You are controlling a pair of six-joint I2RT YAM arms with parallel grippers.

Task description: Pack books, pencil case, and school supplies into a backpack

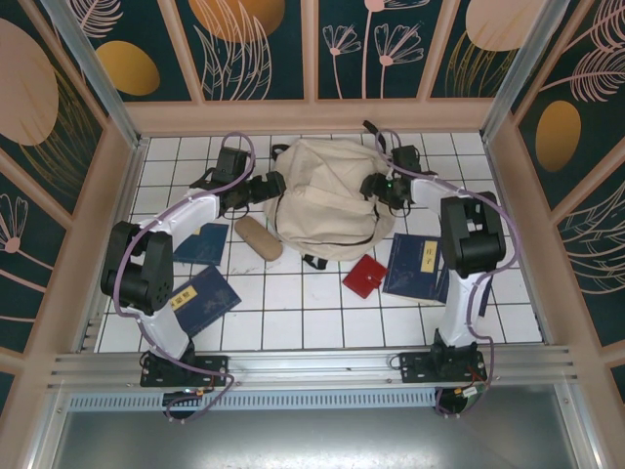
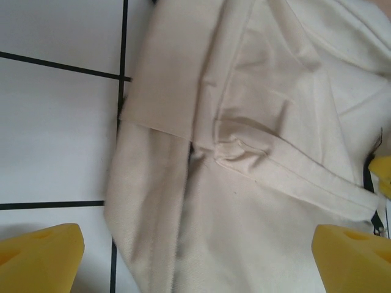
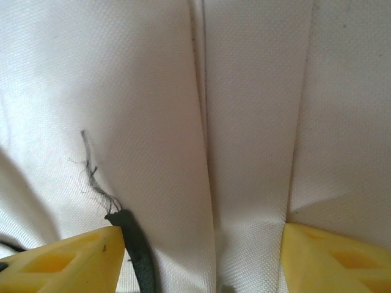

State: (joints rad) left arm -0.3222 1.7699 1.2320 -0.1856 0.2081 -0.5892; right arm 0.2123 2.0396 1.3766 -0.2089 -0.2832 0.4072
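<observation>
Left hand wide open and right hand [image 3: 201, 262] part open flank the backpack [image 1: 322, 195] — overhead, books [image 1: 410, 274] lie outside.

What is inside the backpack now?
The backpack hides its inside under its own cream fabric, so nothing there can be seen. Navy books, the pencil case and the red case lie outside, on the tiles.

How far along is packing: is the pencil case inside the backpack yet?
Out. The tan pencil case lies on the tiled table just left of the backpack.
</observation>
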